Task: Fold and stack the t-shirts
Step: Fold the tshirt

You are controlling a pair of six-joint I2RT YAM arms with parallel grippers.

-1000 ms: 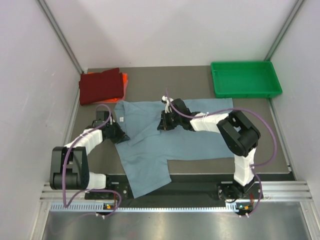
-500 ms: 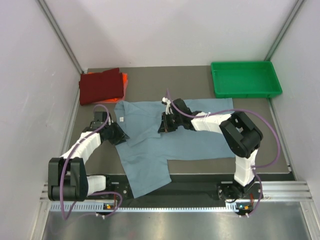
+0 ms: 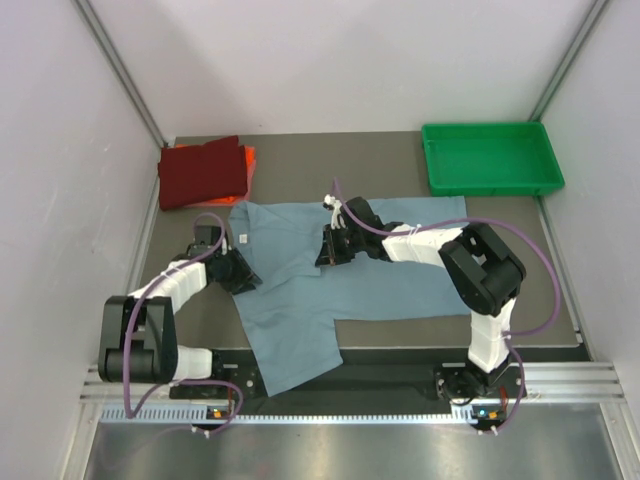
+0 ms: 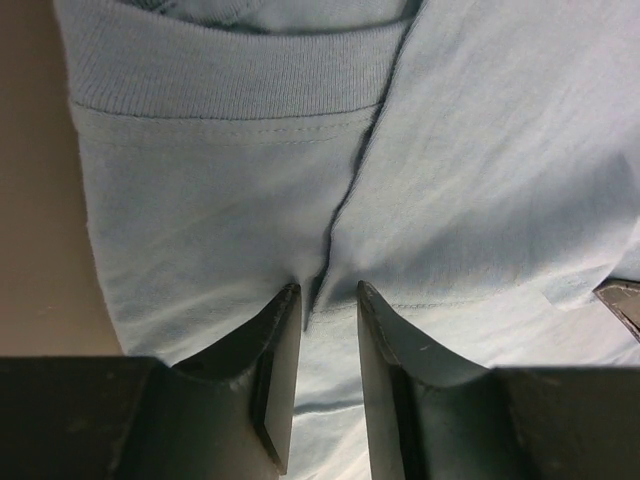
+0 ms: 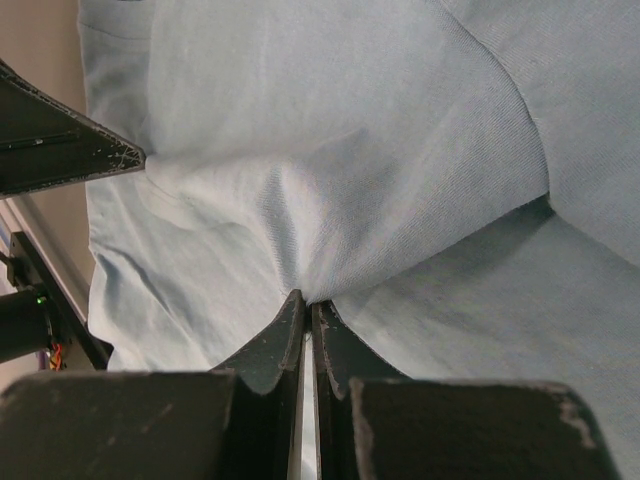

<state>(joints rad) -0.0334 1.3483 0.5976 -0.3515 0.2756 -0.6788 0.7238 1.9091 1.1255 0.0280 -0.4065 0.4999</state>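
Note:
The dusty grey-blue t-shirt (image 3: 350, 285) lies spread across the middle of the table, with one part hanging toward the near edge. My left gripper (image 3: 243, 270) sits at the shirt's left edge below the collar (image 4: 230, 70). It (image 4: 329, 290) is open, its fingers apart over a small ridge of cloth. My right gripper (image 3: 325, 250) is at the shirt's middle. It (image 5: 308, 300) is shut on a pinched fold of the shirt (image 5: 350, 130). The dark red t-shirt (image 3: 200, 172) lies folded at the back left on top of the orange one (image 3: 249, 158).
A green plastic tray (image 3: 490, 158) stands at the back right corner. White walls close in the table on the left, right and back. Bare brown tabletop (image 4: 35, 200) shows just left of the shirt's edge.
My left gripper has opened and let go of the shirt's edge, and its arm has shifted slightly. The right gripper has stayed shut on the cloth in the same place.

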